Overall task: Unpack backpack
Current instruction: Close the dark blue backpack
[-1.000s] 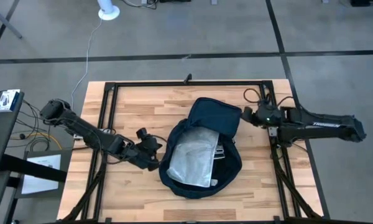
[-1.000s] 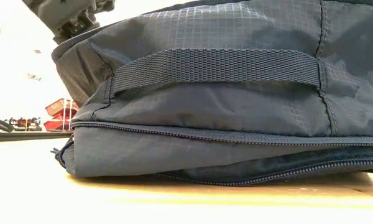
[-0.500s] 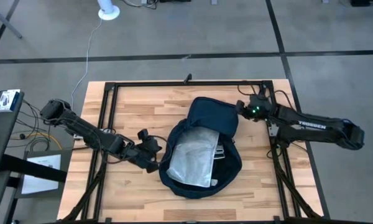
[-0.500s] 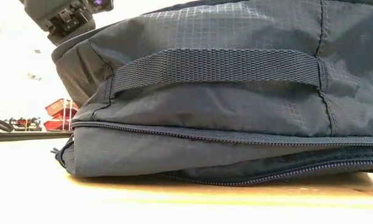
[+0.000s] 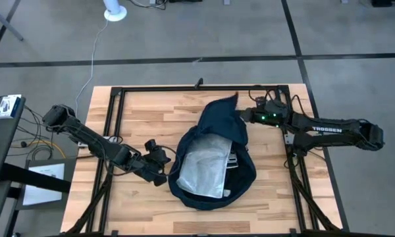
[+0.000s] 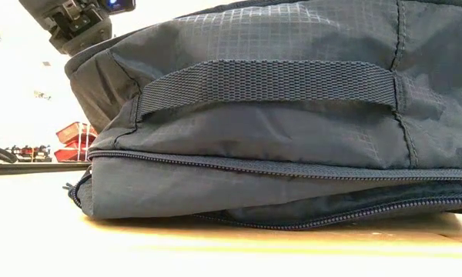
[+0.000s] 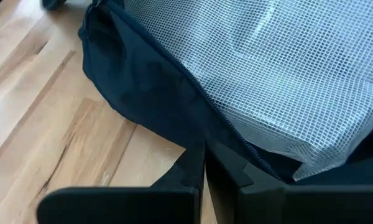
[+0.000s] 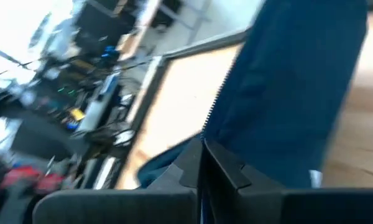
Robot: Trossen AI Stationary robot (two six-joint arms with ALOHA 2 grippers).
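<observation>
The dark navy backpack (image 5: 210,158) lies open on the wooden table, its bottom side on the wood. A clear mesh-patterned pouch (image 5: 206,166) lies inside it. My left gripper (image 5: 160,166) is at the backpack's left side, shut on its rim. My right gripper (image 5: 243,116) is at the far right, shut on the opened flap (image 5: 222,118), which stands raised. The low view is filled by the backpack's side with its woven carry handle (image 6: 266,81); a gripper (image 6: 77,21) shows above its top left. My left gripper pinches the zipped rim (image 7: 188,138) of the backpack's left side between its two fingers, slanting down from the table's left. The rim stays low beside the pouch (image 7: 286,74). My right gripper pinches the flap's zipper edge (image 8: 212,118) between its two fingers, coming nearly level from the table's right. The flap (image 8: 292,87) is held up off the backpack's body.
A black metal frame (image 5: 115,92) runs around the tabletop. Bare wood lies at the far left (image 5: 151,112) and along the near edge (image 5: 204,220). Dark items (image 5: 233,161) show inside the backpack beside the pouch.
My right gripper has moved toward the table's left onto the flap, rolled, and shut on its edge. The flap has bunched narrower and its far corner has risen to a peak. The backpack's body and the pouch have stayed put.
</observation>
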